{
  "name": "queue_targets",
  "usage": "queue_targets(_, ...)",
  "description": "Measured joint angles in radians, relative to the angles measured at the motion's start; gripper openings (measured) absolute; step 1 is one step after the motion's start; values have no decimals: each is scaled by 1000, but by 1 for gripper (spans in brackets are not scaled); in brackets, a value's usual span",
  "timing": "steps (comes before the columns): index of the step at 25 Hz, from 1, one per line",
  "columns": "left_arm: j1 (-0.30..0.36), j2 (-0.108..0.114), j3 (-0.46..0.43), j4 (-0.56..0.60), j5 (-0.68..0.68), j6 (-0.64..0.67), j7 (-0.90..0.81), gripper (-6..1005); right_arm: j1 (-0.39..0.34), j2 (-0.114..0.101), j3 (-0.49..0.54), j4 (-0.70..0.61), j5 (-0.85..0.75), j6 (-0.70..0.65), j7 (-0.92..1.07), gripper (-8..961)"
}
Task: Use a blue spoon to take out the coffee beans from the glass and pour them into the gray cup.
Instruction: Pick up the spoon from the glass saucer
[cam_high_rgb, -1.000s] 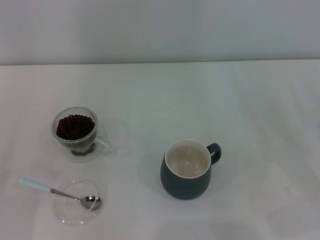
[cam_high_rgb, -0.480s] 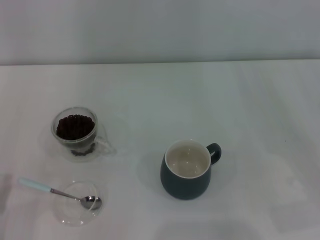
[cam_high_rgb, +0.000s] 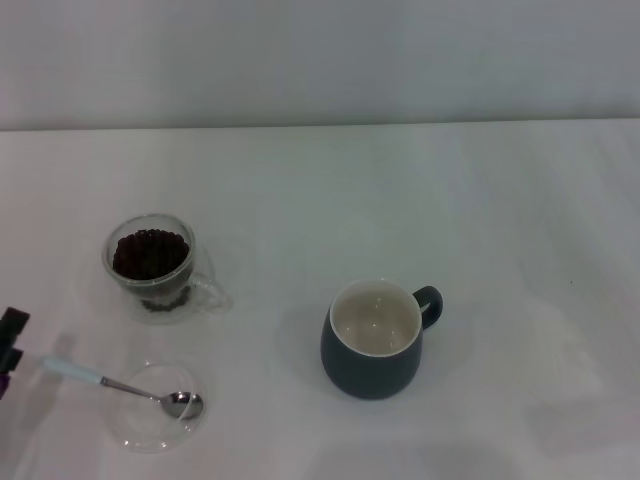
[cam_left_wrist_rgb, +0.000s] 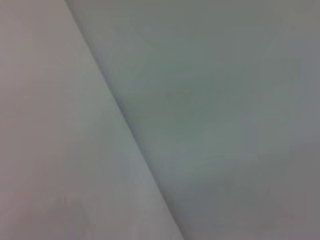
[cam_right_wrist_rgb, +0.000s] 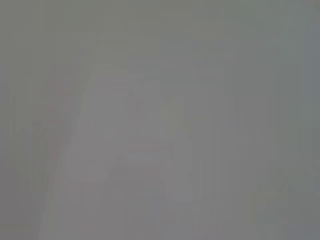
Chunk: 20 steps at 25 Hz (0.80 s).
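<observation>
The blue spoon (cam_high_rgb: 105, 381) lies at the front left, its metal bowl resting in a flat clear glass dish (cam_high_rgb: 155, 408) and its pale handle pointing left. The glass (cam_high_rgb: 152, 263) stands behind it, filled with coffee beans (cam_high_rgb: 149, 252). The gray cup (cam_high_rgb: 373, 341) stands upright near the middle, its cream inside empty, handle to the right. My left gripper (cam_high_rgb: 8, 345) just shows at the left edge, close to the spoon handle's tip. The right gripper is out of view. Both wrist views show only blank grey surface.
The white table (cam_high_rgb: 400, 200) runs back to a pale wall. The glass, dish and spoon cluster at the left, the gray cup sits apart toward the middle.
My left gripper has come into the head view at the left edge, beside the spoon handle. The objects have not moved.
</observation>
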Motion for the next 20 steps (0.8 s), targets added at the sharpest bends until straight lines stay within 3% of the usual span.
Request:
queue_targets(12,-29,-13,0,6,91,-61,28,888,9,37,0,0,19,5,-73,395)
queue_targets(20,-24,-16,-2,3,125,-54,64,887,24,40,0,4,23,30,-76,395)
